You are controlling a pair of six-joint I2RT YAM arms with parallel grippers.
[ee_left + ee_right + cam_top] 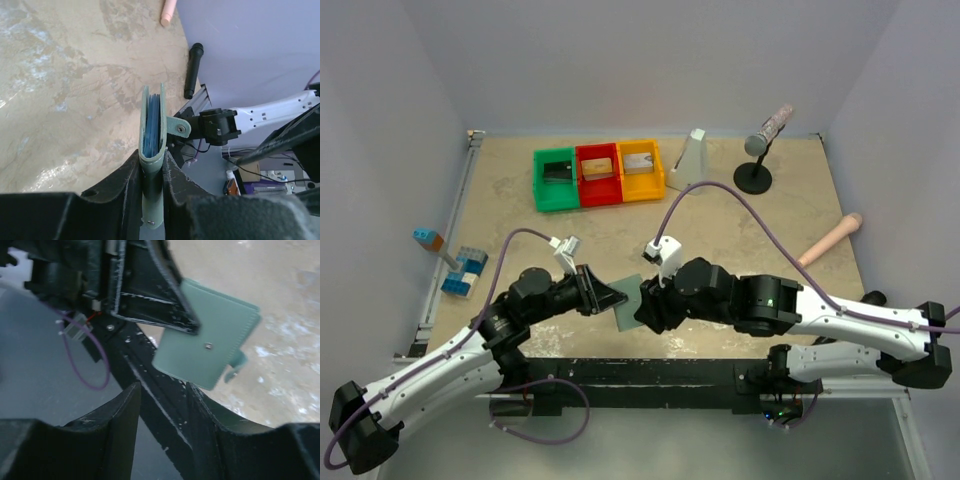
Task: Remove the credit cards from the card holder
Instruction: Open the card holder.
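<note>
My left gripper is clamped on the card holder, held over the desk's near edge with its snap tab loose. My right gripper hangs just beside it, jaws apart and empty. I see no credit cards out, so I judge both pulls remain. At the far edge, the green bin holds something dark, and the red bin and yellow bin each hold a pale card-like piece.

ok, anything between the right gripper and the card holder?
Nothing solid: right wrist view shows the open right gripper apart from the card holder, clamped by the left gripper; only a dark rail behind the gap.
</note>
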